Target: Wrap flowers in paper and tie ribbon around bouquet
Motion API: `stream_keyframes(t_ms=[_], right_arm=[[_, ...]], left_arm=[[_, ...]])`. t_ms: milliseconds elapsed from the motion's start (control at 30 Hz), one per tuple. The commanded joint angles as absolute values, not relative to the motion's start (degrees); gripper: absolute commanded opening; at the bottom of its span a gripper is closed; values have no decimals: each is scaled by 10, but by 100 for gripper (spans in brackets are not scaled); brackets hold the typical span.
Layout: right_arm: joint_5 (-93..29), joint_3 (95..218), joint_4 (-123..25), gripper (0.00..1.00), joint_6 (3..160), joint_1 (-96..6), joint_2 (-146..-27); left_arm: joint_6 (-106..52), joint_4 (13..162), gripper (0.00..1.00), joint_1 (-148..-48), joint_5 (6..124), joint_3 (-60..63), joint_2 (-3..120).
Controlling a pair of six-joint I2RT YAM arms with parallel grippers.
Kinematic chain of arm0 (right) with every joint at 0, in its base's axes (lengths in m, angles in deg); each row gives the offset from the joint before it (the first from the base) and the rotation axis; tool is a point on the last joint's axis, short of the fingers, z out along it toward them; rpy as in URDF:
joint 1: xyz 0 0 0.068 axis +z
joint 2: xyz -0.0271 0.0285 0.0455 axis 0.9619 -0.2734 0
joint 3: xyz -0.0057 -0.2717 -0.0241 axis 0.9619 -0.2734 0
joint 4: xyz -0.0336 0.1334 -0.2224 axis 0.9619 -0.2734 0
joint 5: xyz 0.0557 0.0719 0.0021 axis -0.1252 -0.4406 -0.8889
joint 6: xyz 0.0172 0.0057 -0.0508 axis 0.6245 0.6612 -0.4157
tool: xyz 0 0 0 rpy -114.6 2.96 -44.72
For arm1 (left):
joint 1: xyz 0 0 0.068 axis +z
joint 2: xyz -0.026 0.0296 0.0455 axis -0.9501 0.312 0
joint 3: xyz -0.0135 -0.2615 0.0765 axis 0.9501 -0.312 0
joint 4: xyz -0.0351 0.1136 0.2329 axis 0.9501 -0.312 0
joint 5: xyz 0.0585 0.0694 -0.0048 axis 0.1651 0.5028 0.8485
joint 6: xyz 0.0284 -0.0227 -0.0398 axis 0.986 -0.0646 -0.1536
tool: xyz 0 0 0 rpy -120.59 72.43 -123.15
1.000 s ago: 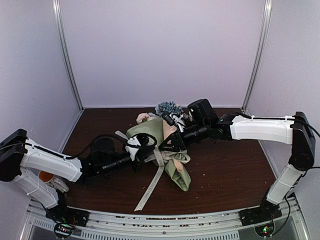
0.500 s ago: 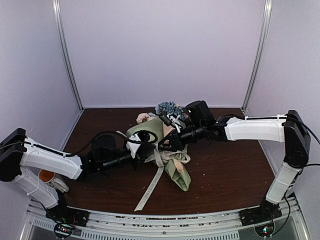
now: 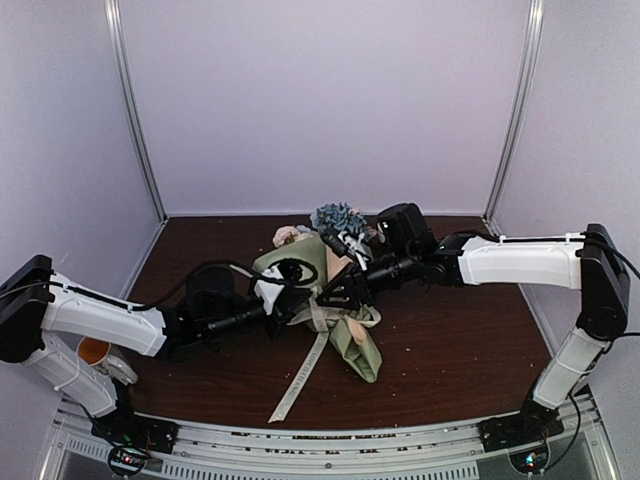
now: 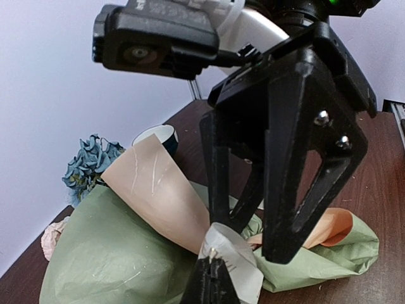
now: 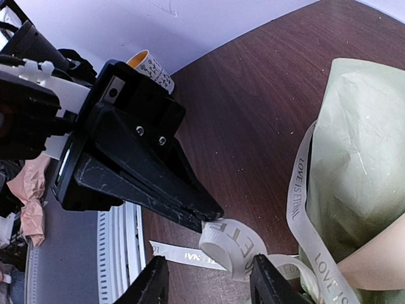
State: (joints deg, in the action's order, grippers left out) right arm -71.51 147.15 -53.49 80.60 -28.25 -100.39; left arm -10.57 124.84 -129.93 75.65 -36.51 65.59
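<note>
the bouquet [image 3: 358, 350] lay at the middle of the surface [image 3: 460, 340]. its wide end pointed to the far wall, where the blue and pink flowers [image 3: 340, 217] showed. the sage paper [image 4: 107, 253] was rolled into a cone, and its tan face curled out along one side.

the ribbon [image 3: 300, 375] crossed the cone's waist, and its loose tail ran toward the near edge. the left end effector [image 4: 212, 266] was pinched fully closed on a small upright loop of that ribbon. the right end effector [image 5: 210, 275] faced it almost tip to tip. its fingers stood partly apart on either side of the loop and, as far as the views showed, gripped nothing.

the step in hand looked like a handover of the loop while tying. to do it well, the right fingers would need to close flat across the ribbon's width, just beyond the left pinch, and have a sure hold before the left let go. a gentle pull would be wise, because a hard tug on thin paper could open the cone or drag the whole bundle.

room between the two end effectors was very tight. the paper's edge lay just beside the loop on its right, so a careless closing could catch paper as well. bare surface lay to the right of the bouquet and on its near side, which offered space to draw the ribbon out. the side and far walls stood well apart from the work. the ribbon's tail ended near the front edge, where a pull could slide it off.
</note>
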Motion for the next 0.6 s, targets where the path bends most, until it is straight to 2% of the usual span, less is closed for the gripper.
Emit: stream_keyframes(t_ms=[0, 467, 567], right_arm=[[-700, 1479, -506, 38, 823, -277, -1023], [-701, 1488, -487, 0, 856, -273, -1037], [-695, 1487, -488, 0, 856, -274, -1036]], left_arm=[[-112, 1266, 0, -1296, 744, -349, 660], [-127, 1256, 0, -1295, 733, -345, 666], [-133, 1253, 0, -1293, 732, -344, 664]])
